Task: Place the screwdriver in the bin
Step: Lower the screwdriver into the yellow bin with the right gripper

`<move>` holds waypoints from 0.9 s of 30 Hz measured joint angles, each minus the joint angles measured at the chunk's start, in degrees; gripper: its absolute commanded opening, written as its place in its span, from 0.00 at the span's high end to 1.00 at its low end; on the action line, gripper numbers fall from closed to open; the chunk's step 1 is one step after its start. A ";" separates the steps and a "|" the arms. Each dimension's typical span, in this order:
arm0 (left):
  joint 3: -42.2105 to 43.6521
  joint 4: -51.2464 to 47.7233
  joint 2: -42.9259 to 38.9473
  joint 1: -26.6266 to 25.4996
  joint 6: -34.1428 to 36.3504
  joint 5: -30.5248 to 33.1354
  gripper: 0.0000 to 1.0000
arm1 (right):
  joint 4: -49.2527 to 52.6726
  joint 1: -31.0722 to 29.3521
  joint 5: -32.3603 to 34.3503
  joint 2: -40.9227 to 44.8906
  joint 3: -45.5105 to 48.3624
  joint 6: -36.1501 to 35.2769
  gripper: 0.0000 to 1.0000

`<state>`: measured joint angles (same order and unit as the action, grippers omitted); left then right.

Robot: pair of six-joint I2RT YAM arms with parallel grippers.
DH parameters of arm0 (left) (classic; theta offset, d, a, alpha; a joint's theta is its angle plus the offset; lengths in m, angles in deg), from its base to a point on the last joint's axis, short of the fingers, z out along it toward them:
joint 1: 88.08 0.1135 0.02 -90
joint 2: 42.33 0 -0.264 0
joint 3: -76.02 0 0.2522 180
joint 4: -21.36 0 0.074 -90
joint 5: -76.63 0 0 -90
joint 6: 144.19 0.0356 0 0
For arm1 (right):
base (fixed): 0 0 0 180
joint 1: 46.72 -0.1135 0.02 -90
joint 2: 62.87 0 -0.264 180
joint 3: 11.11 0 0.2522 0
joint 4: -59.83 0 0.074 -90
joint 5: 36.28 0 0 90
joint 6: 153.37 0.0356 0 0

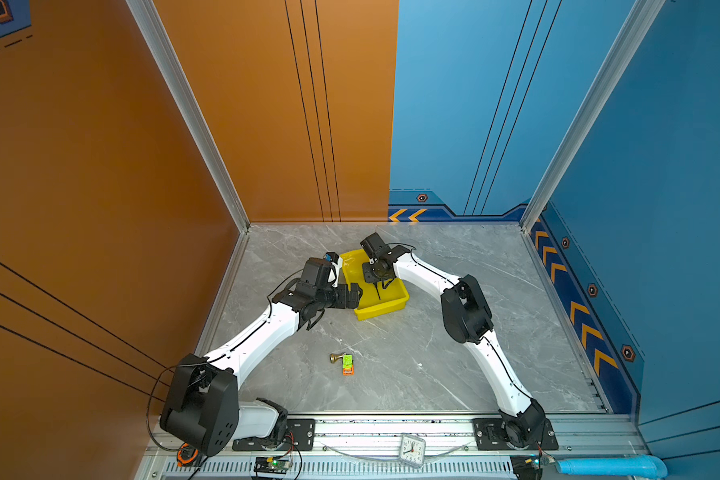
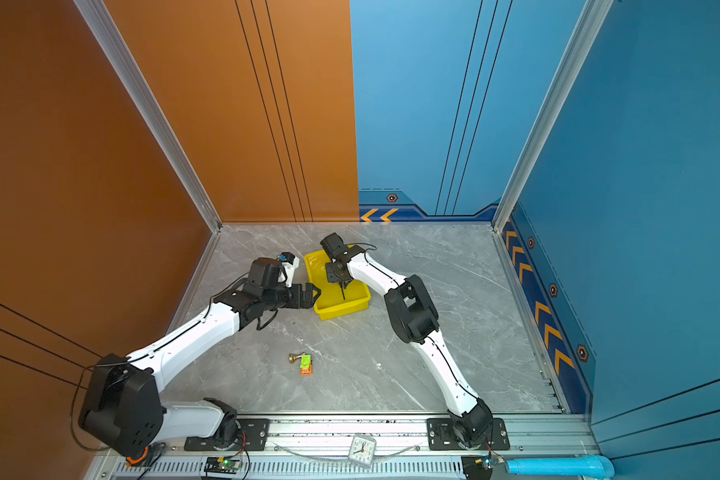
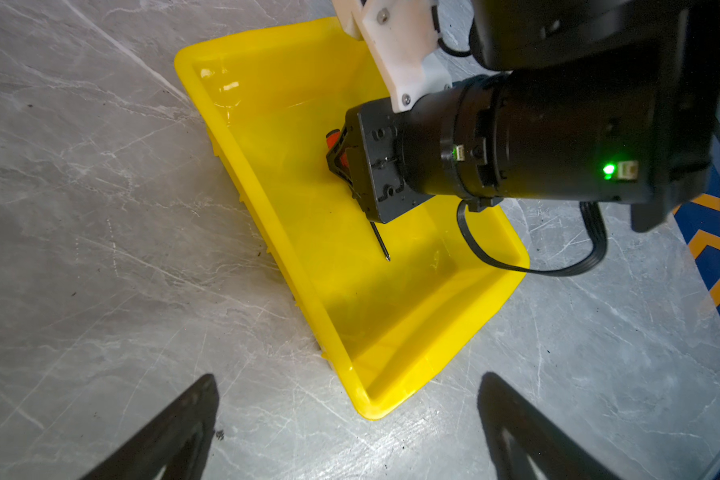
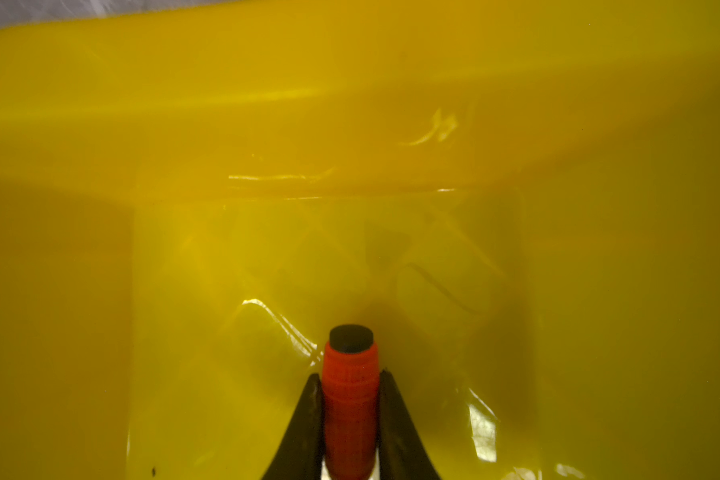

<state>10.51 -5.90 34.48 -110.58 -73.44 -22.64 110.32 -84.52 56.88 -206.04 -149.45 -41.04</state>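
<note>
1. The right claw [image 4: 350, 376] is seen clamped on the orange-red handle of the screwdriver [image 4: 350, 411], with one black finger pressed against each side.
2. The screwdriver is held within the outline of the bin [image 1: 382, 311], and its thin black shaft is slanted down toward the yellow floor. Whether the tip touches that floor cannot be told.
3. The left claw [image 3: 348, 378] is held open, its two fingers spread wide. In both top views it is placed just beside the bin's long left wall.
4. The bin is set on the grey marbled counter [image 1: 433, 353], toward the back.
5. A green-and-orange toy block [image 1: 347, 365] is seen lying on the counter, well apart from the bin and nearer the front.
</note>
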 measured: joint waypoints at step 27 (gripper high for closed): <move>1.95 -0.33 -4.35 0.11 0.17 0.04 0.02 | 0.20 -0.87 0.96 0.00 0.00 0.39 0.63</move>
<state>12.45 -6.22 30.13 -110.47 -73.26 -22.60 110.51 -85.39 57.84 -206.04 -149.45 -40.65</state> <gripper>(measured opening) 0.981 0.357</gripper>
